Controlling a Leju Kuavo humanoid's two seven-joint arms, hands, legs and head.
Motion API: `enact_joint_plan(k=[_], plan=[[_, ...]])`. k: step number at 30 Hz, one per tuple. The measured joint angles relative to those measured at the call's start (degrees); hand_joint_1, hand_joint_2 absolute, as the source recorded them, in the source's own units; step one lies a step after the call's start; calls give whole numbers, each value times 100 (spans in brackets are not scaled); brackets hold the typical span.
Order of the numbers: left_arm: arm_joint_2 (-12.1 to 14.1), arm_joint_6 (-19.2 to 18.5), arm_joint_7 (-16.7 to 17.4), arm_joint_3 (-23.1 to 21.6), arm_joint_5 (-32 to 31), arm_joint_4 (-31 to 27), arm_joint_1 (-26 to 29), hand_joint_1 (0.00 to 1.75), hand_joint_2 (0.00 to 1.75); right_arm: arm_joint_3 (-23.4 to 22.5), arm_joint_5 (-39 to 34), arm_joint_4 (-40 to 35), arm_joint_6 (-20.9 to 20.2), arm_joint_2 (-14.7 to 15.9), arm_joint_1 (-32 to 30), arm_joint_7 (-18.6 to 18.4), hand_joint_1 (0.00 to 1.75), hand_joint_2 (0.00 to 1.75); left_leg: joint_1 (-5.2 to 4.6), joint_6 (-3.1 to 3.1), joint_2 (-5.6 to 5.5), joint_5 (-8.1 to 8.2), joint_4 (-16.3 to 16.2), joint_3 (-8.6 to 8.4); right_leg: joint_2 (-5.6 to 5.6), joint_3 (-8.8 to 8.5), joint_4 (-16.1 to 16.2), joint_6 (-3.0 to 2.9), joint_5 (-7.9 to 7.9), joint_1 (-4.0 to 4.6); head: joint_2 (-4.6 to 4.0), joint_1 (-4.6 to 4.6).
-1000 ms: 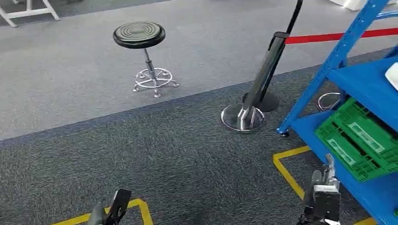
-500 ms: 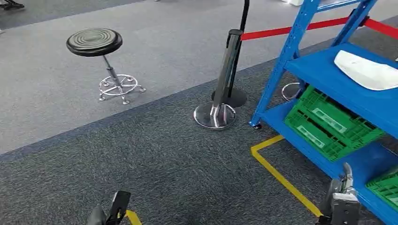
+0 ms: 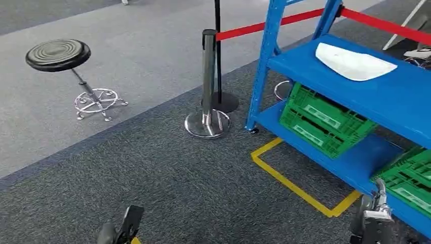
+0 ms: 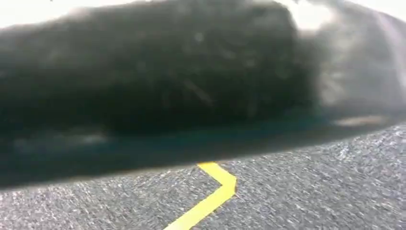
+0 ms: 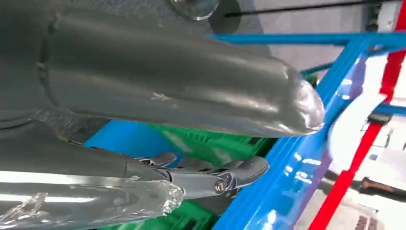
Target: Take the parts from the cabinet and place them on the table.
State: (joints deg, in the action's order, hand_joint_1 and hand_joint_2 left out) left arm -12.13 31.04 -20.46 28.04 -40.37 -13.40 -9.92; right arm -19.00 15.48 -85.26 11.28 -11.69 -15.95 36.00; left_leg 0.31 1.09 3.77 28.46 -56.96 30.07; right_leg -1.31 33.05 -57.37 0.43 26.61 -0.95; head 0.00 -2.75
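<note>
Right robot hand [image 3: 375, 219] hangs released, grasping nothing, near the blue cabinet [image 3: 325, 61]; left robot hand [image 3: 119, 231] I cannot tell. White part [image 3: 353, 63] lies on the upper shelf; I'd square up before reaching

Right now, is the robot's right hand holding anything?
No: the right hand holds nothing. The right wrist view shows its fingers apart, with the blue shelf rack and green crates beyond.

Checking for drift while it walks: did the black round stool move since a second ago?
No. The black round stool keeps its spot relative to the chrome barrier post; both slid left in the head view together, so the camera turned.
</note>
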Motion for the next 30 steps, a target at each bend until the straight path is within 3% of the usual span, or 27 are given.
enact_joint_plan(k=[1, 2, 4, 5, 6, 8, 9, 10, 11, 12, 14, 15, 16, 17, 19, 20, 21, 22, 24, 25, 26, 27, 28, 30], plan=[[13, 2, 0, 0, 11, 0, -10, 0, 0, -17, 35, 7, -28, -4, 44, 2, 0, 0, 9, 17, -182, 157, -177, 63, 40, 2, 0, -22, -3, -3, 0, 24], [42, 11, 13, 4, 28, 0, -10, 0, 0, -22, 74, 33, -44, -28, 130, -2, 0, 0, 14, 25, -266, 401, -568, 234, 92, 7, -1, -56, -8, -3, 0, 28], [105, 15, 22, 33, 90, 0, 1, 0, 0, 35, 144, 140, -35, -46, 324, -37, 0, 0, 12, 28, -327, 802, -1527, 683, 235, 19, -3, -82, -17, 6, 0, 28], [124, 15, 22, 54, 109, 0, 1, 0, 0, 76, 170, 207, -18, -46, 385, -57, 0, 0, 12, 22, -334, 828, -1761, 819, 300, 18, -5, -84, -17, 13, 0, 31], [133, 15, 22, 70, 122, 0, 0, 0, 0, 92, 181, 245, -6, -46, 420, -70, 0, 0, 12, 9, -338, 719, -1733, 829, 356, 12, -6, -83, -18, 15, 0, 28], [160, 15, 22, 79, 125, 0, -1, 0, 0, 120, 194, 302, 13, -55, 471, -74, 0, 0, 9, -52, -384, 183, -1030, 551, 479, -1, -12, -82, -18, 27, 0, 31], [173, 15, 22, 81, 127, 0, -2, 0, 0, 140, 197, 319, 15, -57, 497, -74, 0, 0, 5, -98, -485, -82, -546, 336, 533, -12, -12, -81, -19, 31, 0, 31], [219, 15, 22, 90, 127, 0, -5, 0, 0, 175, 197, 339, 26, -63, 513, -74, 0, 0, 3, -161, -789, -204, -173, 191, 567, 9, -12, -71, -23, 13, 0, 24], [225, 15, 22, 94, 123, 0, -2, 0, 0, 197, 197, 354, 31, -63, 546, -85, 0, 0, 26, -180, -823, -170, -49, 146, 638, 40, -46, -33, -23, 47, 0, 22], [243, 15, 24, 94, 107, 0, -4, 0, 0, 232, 199, 365, 44, -77, 556, -87, 0, 0, 5, -143, -784, -129, -25, 142, 668, 90, -46, 3, -44, 19, 0, 42], [258, 15, 68, 96, 62, 0, -1, 0, 0, 334, 197, 402, 207, -79, 547, -118, 0, 0, -12, -168, -709, -147, -7, 146, 764, 102, 8, 89, -85, -10, 0, 42], [256, 13, 92, 96, 30, 0, -9, 0, 0, 378, 197, 413, 322, -76, 542, -125, 0, 0, 40, -185, -636, -197, 78, 122, 727, 153, -9, 111, -70, 10, 0, 35], [264, 9, 103, 96, 4, 0, -15, 0, 0, 424, 203, 426, 467, -74, 537, -124, 0, 0, 46, -203, -579, -208, 100, 100, 444, 199, -98, 132, 7, 32, 0, 11], [266, -4, 103, 94, -11, 0, -9, 0, 0, 476, 210, 443, 550, -74, 563, -125, 0, 0, 43, -228, -522, -203, 99, 102, 280, 348, -406, 150, 209, 32, 0, -33], [280, -20, 111, 94, -44, 0, 21, 0, 0, 580, 273, 477, 685, -74, 560, -122, 0, 0, 26, -239, -375, -195, 93, 104, 185, 797, -1323, 186, 617, 18, 0, -18], [291, -22, 111, 94, -55, 0, 24, 0, 0, 623, 297, 494, 739, -74, 537, -122, 0, 0, 24, -244, -304, -191, 89, 110, 178, 976, -1683, 205, 720, 18, 0, -26], [297, -31, 111, 94, -83, 0, 25, 0, 0, 665, 308, 514, 772, -74, 506, -122, 0, 0, 24, -242, -243, -188, 88, 108, 172, 1010, -1757, 216, 674, 15, 0, -24], [295, -39, 111, 88, -103, 0, 21, 0, 0, 706, 310, 529, 798, -74, 484, -122, 0, 0, 24, -230, -191, -177, 87, 103, 162, 910, -1576, 220, 521, 10, 0, -22], [286, -46, 109, 72, -133, 0, 19, 0, 0, 783, 310, 551, 844, -74, 478, -129, 0, 0, 25, -194, -95, -150, 69, 80, 57, 383, -627, 208, 61, 5, 0, -24], [284, -50, 107, 61, -155, 0, 15, 0, 0, 822, 310, 553, 865, -74, 483, -131, 0, 0, 10, -155, -56, -125, 50, 61, -151, 103, -119, 194, -25, 13, 0, -29], [284, -50, 105, 59, -166, 0, 12, 0, 0, 865, 310, 566, 874, -76, 500, -140, 0, 0, -42, -114, -22, -96, 23, 78, -202, 1, -41, 146, 52, 69, 0, -31], [286, -50, 105, 59, -181, 0, 8, 0, 0, 910, 308, 575, 896, -74, 495, -142, 0, 0, -42, -96, 16, -97, 18, 74, -127, 35, -46, 78, 22, 50, 0, 7], [286, -50, 103, 57, -190, 0, 7, 0, 0, 927, 306, 595, 909, -70, 485, -147, 0, 0, -41, -92, 49, -100, 20, 64, -88, 50, -51, 54, 23, 63, 0, 7], [286, -48, 103, 52, -199, 0, 0, 0, 0, 951, 299, 625, 944, -70, 471, -157, 0, 0, -16, -19, 124, -82, 22, 46, 7, 62, -37, -17, 5, 69, 0, -7]])
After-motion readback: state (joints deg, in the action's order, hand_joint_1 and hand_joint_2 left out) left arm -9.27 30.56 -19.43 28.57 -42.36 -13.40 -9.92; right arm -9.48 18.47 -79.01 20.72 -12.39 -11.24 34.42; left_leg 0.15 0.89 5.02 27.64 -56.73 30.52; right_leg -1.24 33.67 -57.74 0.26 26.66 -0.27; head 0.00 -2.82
